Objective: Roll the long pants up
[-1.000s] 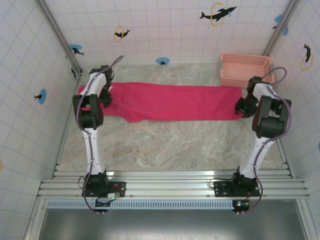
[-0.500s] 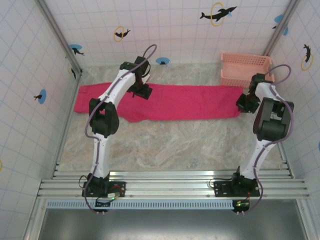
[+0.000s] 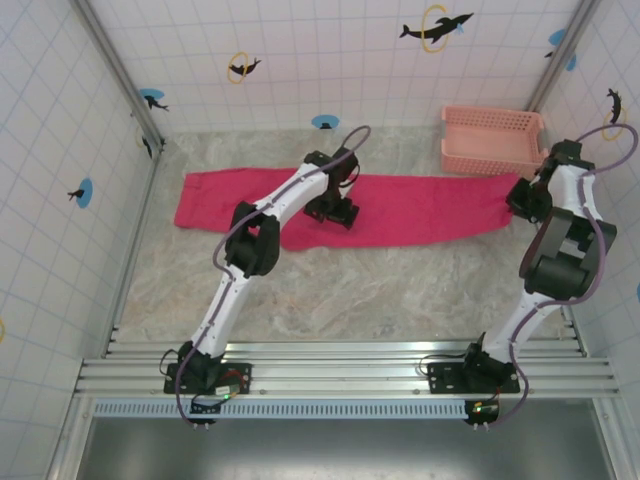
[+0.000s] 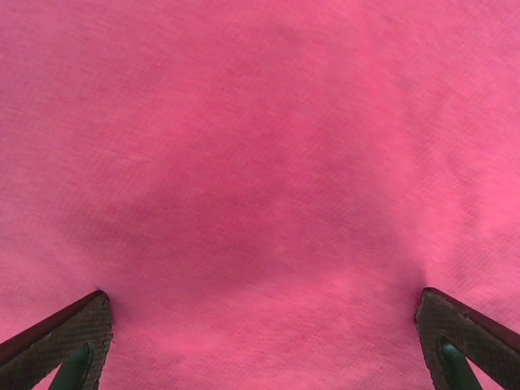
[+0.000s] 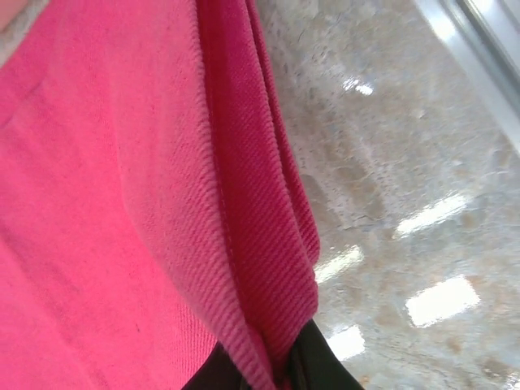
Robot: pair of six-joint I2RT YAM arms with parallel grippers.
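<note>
Your left gripper is over the long pants, roughly at the middle of their length. Its jaws are spread wide and hold nothing. In the left wrist view, its dark textured fingertips sit in the two lower corners, with plain magenta cloth between and ahead of them. You cannot tell from here whether the tips press on the cloth or stand just above it.

Your right gripper is pinched closed on the pants' end. In the right wrist view, the right gripper meets around a doubled, ribbed edge of the cloth. The glossy marbled table lies bare to that gripper's right.

From the right gripper, the pants run leftward as one long flat band across the table. They pass under the left gripper and end well to its left. A pale pink latticed basket sits near the right gripper, on its far left side, apart from the cloth.
</note>
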